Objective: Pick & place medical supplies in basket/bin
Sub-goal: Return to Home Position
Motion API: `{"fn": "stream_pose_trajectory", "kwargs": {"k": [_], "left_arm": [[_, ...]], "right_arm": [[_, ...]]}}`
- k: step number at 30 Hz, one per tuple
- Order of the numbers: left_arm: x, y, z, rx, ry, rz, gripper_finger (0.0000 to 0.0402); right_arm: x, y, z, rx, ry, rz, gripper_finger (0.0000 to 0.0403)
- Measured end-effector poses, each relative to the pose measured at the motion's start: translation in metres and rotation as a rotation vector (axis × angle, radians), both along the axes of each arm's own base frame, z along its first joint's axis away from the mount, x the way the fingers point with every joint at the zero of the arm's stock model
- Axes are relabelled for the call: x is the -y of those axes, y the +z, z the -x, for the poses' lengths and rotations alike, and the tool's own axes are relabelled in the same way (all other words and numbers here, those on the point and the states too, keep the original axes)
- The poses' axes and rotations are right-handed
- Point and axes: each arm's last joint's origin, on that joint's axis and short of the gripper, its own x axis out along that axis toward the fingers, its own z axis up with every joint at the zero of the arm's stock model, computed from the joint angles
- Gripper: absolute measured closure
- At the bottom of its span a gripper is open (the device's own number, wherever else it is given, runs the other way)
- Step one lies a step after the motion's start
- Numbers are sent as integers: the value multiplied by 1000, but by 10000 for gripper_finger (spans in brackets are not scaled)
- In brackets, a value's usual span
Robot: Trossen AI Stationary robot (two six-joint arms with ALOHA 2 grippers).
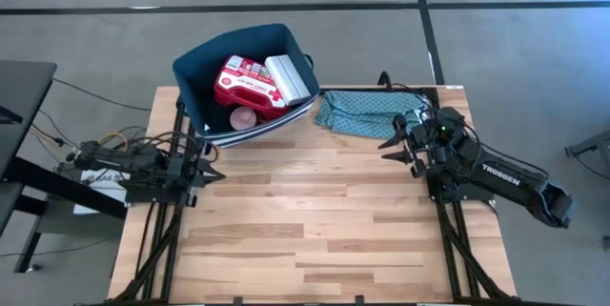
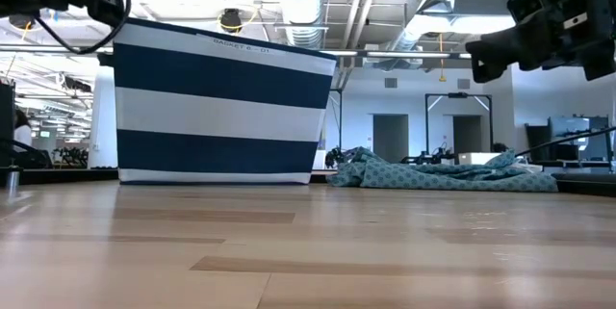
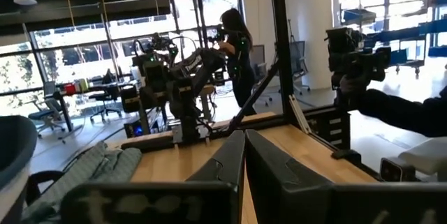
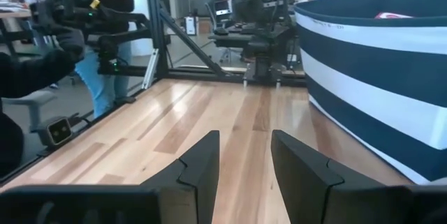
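The navy bin with white stripes stands at the table's far edge, left of centre, and also shows in the low view. Inside it lie the red first-aid pouch, a pale flat box and the pink round tub. My left gripper hovers shut near the table's left edge, in front of the bin. My right gripper hovers open near the right edge, facing the bin; its fingers hold nothing. The tape roll, tube and packet are not visible.
A teal patterned cloth lies bunched on the table's far right, just right of the bin and beside my right gripper; the low view shows it too. Bare wood spreads across the middle and near side. People stand beyond the table.
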Motion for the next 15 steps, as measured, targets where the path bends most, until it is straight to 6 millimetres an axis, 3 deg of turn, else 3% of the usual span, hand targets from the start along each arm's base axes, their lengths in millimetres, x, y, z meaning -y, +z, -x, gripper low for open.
{"fn": "stream_pose_trajectory", "kwargs": {"k": [11, 15], "left_arm": [[2, -31, -10, -31, -8, 63, 398], [2, -32, -10, -28, -7, 88, 398]], "right_arm": [[0, 0, 0, 1, -5, 12, 280], [1, -1, 0, -12, -49, 6, 280]]}}
